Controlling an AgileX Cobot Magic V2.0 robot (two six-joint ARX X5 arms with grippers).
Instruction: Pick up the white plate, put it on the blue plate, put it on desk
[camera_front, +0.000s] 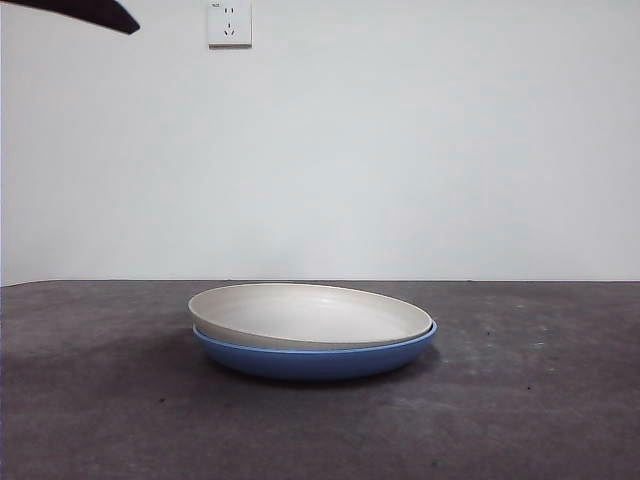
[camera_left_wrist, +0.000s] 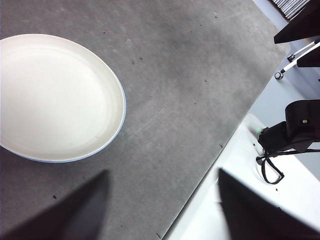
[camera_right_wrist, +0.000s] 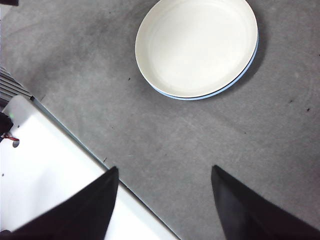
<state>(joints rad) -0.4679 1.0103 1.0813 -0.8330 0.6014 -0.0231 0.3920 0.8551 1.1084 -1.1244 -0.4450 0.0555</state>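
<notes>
A broad, mottled grey-brown desk (camera_front: 520, 400) fills the scene beneath a plain pale wall, where a white wall socket (camera_front: 229, 22) sits high up. Near the middle of the desk the white plate (camera_front: 310, 315) rests nested inside the blue plate (camera_front: 315, 360), slightly tilted in the front view so that one side rides a little higher; from above only a thin crescent of blue rim (camera_right_wrist: 235, 80) shows past the cream edge. Both arms hang back well clear of the stack. The left gripper (camera_left_wrist: 160, 200) hovers above the desk's edge with its two black fingers (camera_left_wrist: 75, 210) spread wide and holding nothing, the white plate (camera_left_wrist: 57, 97) off to one side. The right gripper (camera_right_wrist: 162, 200) likewise has its fingers (camera_right_wrist: 90, 210) wide apart and empty, the plates some way ahead. A black tip (camera_front: 90, 12) of one arm shows in the front view's top corner
</notes>
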